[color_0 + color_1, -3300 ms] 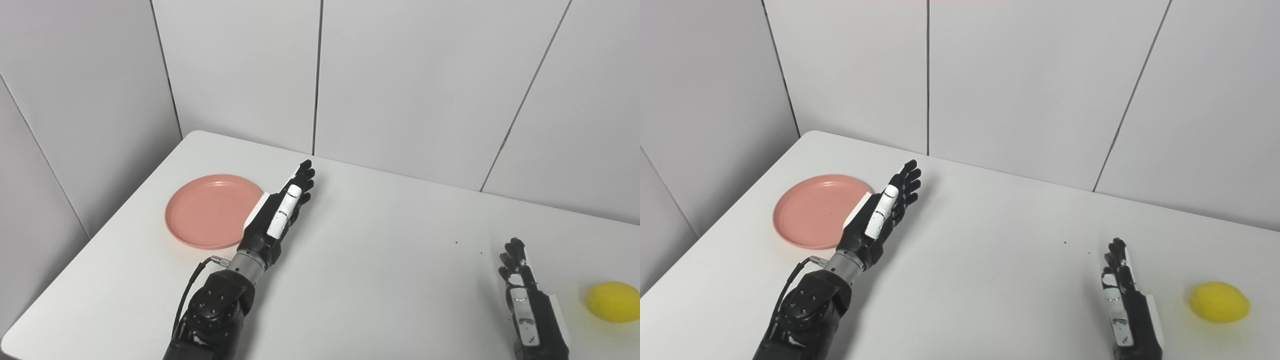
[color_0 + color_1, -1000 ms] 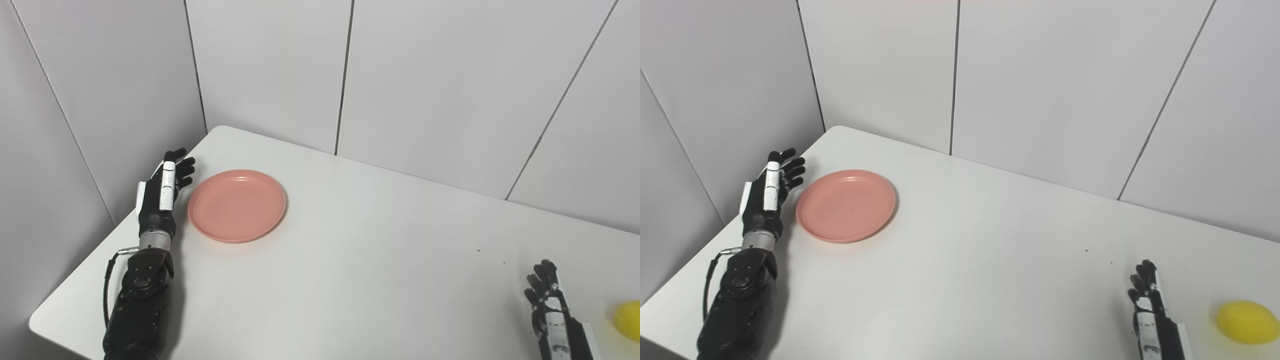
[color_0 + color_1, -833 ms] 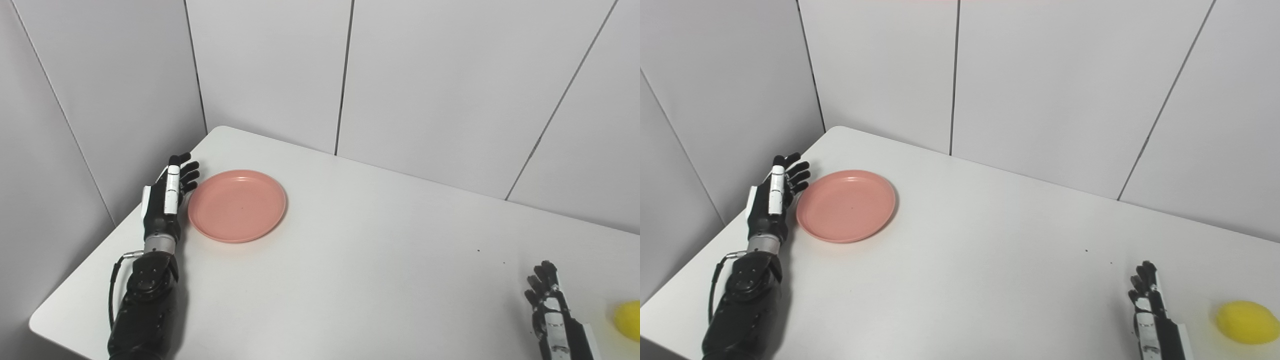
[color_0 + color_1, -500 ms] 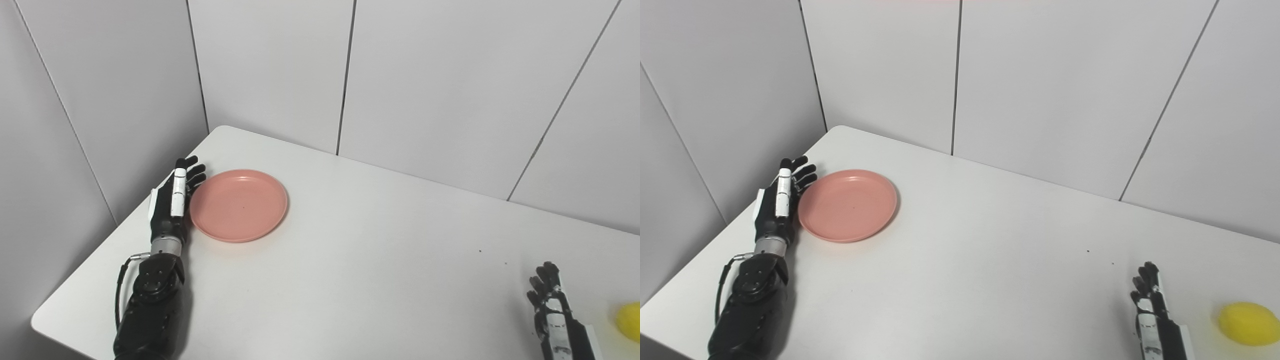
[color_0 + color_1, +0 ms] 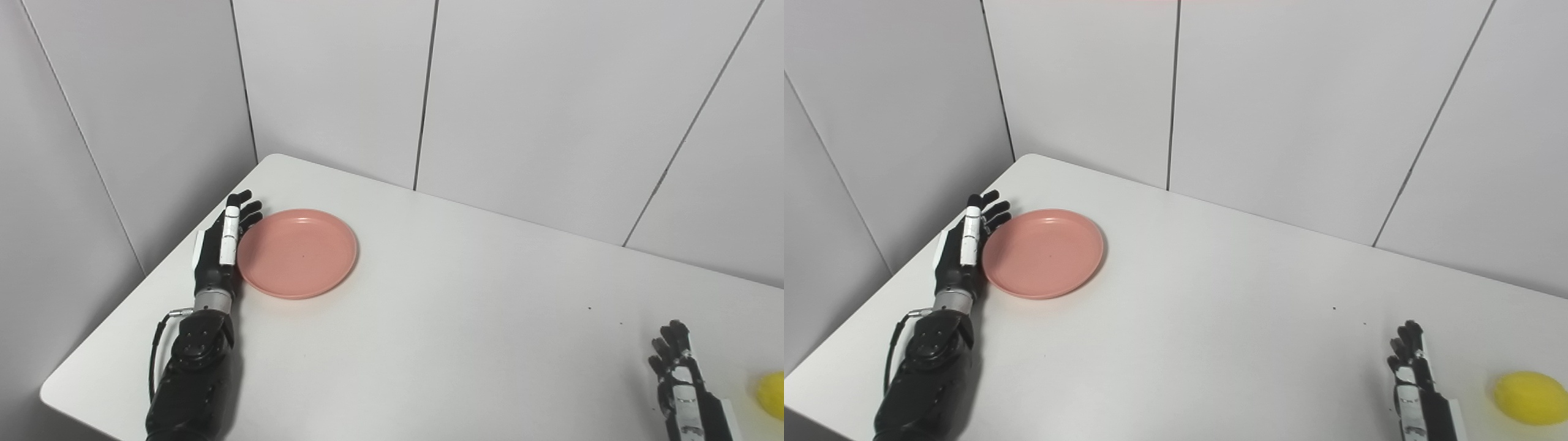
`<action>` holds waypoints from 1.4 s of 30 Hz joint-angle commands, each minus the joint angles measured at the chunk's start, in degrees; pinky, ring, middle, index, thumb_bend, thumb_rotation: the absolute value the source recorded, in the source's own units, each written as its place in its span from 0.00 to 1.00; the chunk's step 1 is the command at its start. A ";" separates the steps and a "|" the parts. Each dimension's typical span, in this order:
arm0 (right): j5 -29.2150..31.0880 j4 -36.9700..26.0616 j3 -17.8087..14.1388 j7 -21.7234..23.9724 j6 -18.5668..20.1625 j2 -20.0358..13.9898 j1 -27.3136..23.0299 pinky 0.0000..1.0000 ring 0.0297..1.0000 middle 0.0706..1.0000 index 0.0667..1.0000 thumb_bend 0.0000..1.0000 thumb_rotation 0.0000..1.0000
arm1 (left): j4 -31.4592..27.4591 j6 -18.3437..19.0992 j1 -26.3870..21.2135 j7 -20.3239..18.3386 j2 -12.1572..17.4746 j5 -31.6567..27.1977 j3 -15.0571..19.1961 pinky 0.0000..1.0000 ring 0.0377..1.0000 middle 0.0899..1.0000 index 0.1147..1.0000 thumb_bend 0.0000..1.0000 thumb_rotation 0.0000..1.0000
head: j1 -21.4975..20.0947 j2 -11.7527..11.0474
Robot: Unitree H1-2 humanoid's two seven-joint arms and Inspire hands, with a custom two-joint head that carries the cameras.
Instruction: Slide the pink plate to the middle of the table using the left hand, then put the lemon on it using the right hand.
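Since a second ago, left hand has closed in; flat and open, it touches pink plate's outer rim to push; right hand waits, fingers extended.

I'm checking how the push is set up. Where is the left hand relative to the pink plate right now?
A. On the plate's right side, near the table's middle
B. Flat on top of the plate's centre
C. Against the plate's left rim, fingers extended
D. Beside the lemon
C: the left hand stands edge-on against the left rim of the pink plate, fingers extended and holding nothing, while the lemon lies far off by the right hand.
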 commanded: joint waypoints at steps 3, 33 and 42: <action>-0.26 -2.03 -0.40 -0.39 -0.35 -0.23 -0.94 1.00 1.00 1.00 1.00 0.43 0.96 | -1.23 -1.73 -1.90 -0.80 -0.70 -0.68 -1.09 0.82 0.81 0.80 0.79 0.68 1.00 | 0.06 0.04; -0.82 -2.91 -0.14 -0.62 0.32 0.83 -1.48 1.00 1.00 1.00 1.00 0.41 0.95 | -3.37 1.94 -2.60 -3.39 -5.66 -0.06 -9.89 0.83 0.83 0.81 0.81 0.71 1.00 | -2.04 0.81; -1.25 -2.28 -0.09 -0.96 -0.51 0.91 -1.61 1.00 1.00 1.00 1.00 0.41 0.93 | -4.98 3.77 -2.51 -3.60 -7.34 2.37 -13.88 0.87 0.84 0.82 0.81 0.71 1.00 | -3.40 1.48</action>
